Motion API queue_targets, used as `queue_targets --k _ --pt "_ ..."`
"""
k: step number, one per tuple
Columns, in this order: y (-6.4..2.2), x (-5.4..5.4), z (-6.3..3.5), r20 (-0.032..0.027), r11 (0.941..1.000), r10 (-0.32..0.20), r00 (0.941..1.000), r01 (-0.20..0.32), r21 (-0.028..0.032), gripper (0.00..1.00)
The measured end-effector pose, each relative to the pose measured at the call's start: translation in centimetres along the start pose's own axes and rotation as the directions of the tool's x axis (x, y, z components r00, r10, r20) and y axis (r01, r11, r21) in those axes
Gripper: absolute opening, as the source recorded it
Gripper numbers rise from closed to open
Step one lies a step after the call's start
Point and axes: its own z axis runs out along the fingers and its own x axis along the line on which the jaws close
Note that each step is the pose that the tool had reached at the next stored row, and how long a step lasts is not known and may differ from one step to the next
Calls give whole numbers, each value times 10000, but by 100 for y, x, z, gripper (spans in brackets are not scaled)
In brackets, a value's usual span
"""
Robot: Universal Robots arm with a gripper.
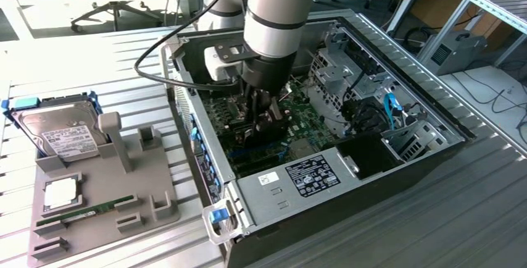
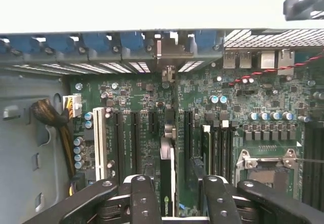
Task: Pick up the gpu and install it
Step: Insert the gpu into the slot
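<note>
Arm [image 1: 276,15] plunged near-vertically into the open computer case [image 1: 428,104], wrist straight down over the motherboard [image 1: 309,117]. Claw [image 1: 265,120] partly closed, around the gpu [image 2: 167,176] at its upper edge but not gripping it, one finger [image 2: 144,198] off each flat side. Card standing on edge between the pads, running straight away from the claw toward the rear slot brackets [image 2: 126,44], its silver end bracket [image 2: 168,52] up against that row. Lower edge of the card down among the expansion slots; whether seated in a slot, cannot tell. To one side of the claw, a white slot [image 2: 99,140] and black slots; to the other side, RAM sticks [image 2: 217,143] and the CPU socket [image 2: 268,166]. Well apart from the claw, outside the case at the exterior view's left, a grey parts holder [image 1: 123,188] on the tabletop [image 1: 66,58], carrying a hard drive [image 1: 62,129] and a green RAM stick [image 1: 86,209].
</note>
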Motion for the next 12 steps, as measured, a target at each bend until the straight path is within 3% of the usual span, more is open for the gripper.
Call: queue_targets --k 12 --pt "0 2 -285 11 10000 -52 10000 52 0 40"
